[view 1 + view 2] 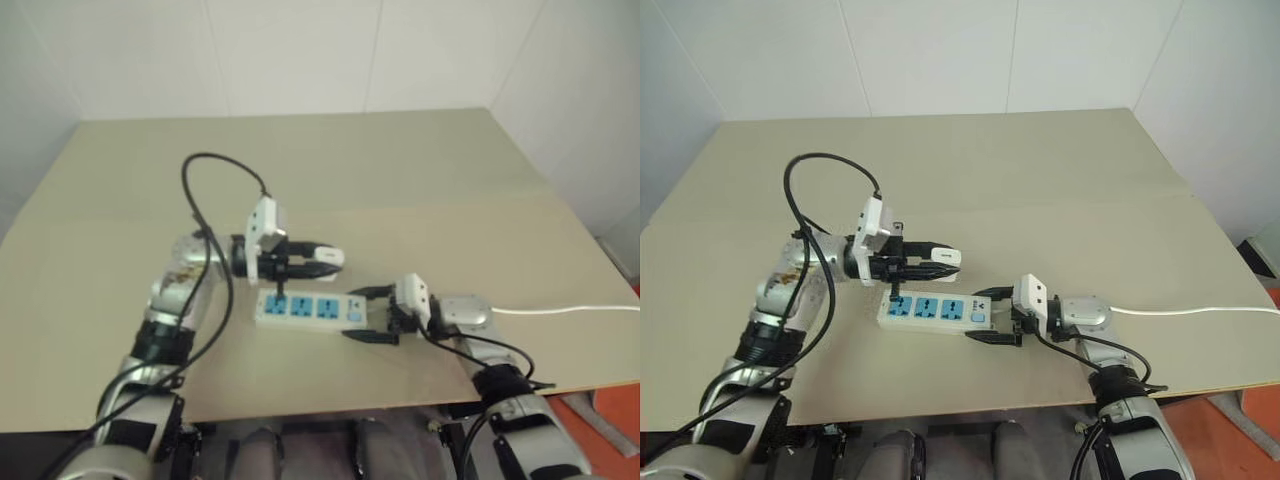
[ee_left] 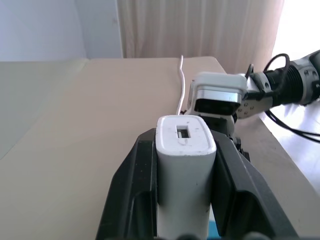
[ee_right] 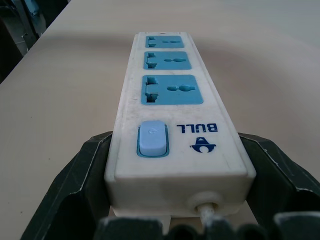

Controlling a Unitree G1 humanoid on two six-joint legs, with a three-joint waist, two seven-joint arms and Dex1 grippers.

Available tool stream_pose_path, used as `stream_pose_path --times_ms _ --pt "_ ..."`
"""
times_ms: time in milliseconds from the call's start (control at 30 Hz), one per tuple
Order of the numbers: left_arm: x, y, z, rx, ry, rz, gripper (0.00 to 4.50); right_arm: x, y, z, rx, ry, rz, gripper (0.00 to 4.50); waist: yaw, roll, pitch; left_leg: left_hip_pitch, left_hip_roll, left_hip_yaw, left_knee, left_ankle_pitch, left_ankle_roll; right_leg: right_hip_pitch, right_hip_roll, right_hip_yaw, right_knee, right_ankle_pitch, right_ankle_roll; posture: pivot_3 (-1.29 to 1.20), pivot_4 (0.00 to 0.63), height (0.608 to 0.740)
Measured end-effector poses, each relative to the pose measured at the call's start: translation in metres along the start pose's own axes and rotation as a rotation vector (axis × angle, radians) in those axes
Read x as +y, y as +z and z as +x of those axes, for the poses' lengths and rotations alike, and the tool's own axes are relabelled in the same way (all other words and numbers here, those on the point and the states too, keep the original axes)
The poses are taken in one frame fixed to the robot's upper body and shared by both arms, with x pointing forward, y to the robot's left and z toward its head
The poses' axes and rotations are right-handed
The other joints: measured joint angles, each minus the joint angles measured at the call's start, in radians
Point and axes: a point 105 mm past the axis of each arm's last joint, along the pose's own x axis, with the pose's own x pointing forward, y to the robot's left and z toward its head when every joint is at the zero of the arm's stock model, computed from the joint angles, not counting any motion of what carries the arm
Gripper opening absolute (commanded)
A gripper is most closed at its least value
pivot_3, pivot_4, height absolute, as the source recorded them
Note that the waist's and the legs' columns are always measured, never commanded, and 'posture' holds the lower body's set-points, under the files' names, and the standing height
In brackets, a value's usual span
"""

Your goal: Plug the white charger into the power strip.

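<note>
Light, rigid, smooth white charger (image 2: pixel 183 165) pinched by left gripper (image 1: pixel 318 258); power strip (image 3: pixel 172 115), stiff, bracketed at near switch end by right gripper (image 1: pixel 368 315).

The long white plastic power strip with three blue sockets (image 1: pixel 308 310) lies flat on the beige rectangular tabletop (image 1: pixel 400 170), near its front edge at about six o'clock from the table's middle; its switch end points to three o'clock, set between the fingers of the right gripper (image 1: pixel 368 315), and its thin white cord (image 1: pixel 570 310) runs on to three o'clock. The small white rounded plastic charger (image 1: pixel 328 257) sits between the fingers of the left gripper (image 1: pixel 322 257), above the strip and just toward twelve o'clock of it, apart from the sockets.
</note>
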Motion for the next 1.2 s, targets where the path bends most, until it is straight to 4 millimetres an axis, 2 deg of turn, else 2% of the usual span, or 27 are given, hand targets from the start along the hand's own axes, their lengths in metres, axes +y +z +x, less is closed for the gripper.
stream_pose_path --times_ms 333,467,633,833,1200 --pt "-0.017 -0.025 0.007 -0.004 -0.065 -0.113 1.01 0.000 0.000 0.001 0.003 0.003 -0.001 3.40 -0.001 0.000 0.000 0.002 -0.001 0.000 0.000 0.000 -0.001 0.002 0.000 0.001 0.000 0.000 0.000 0.00 0.150 0.740" --pt "-0.023 -0.027 0.003 -0.008 -0.123 -0.159 1.01 0.000 0.000 0.002 0.002 0.003 0.000 3.40 -0.002 0.000 0.000 0.003 -0.001 0.000 0.000 0.000 -0.001 0.002 0.000 0.001 0.001 0.000 0.000 0.00 0.150 0.740" --pt "-0.025 -0.044 -0.005 0.044 -0.136 -0.182 1.01 0.001 -0.001 0.002 0.003 0.002 0.001 3.40 -0.001 0.000 0.000 0.004 -0.001 0.000 -0.001 0.000 -0.001 0.005 0.000 0.001 -0.001 0.000 0.000 0.00 0.150 0.740" --pt "-0.024 -0.048 -0.006 0.046 -0.143 -0.139 1.01 0.001 -0.003 0.003 0.008 -0.004 0.006 3.40 -0.001 0.000 0.000 0.013 -0.001 0.000 -0.003 0.000 0.000 0.013 0.000 0.001 -0.004 0.000 0.000 0.00 0.150 0.740" --pt "-0.025 -0.049 0.003 0.001 -0.139 -0.175 1.01 0.002 -0.003 0.002 0.011 -0.007 0.001 3.40 0.000 0.000 0.000 0.014 -0.001 0.000 -0.003 0.000 0.000 0.015 0.001 0.001 -0.004 0.000 0.000 0.00 0.150 0.740"
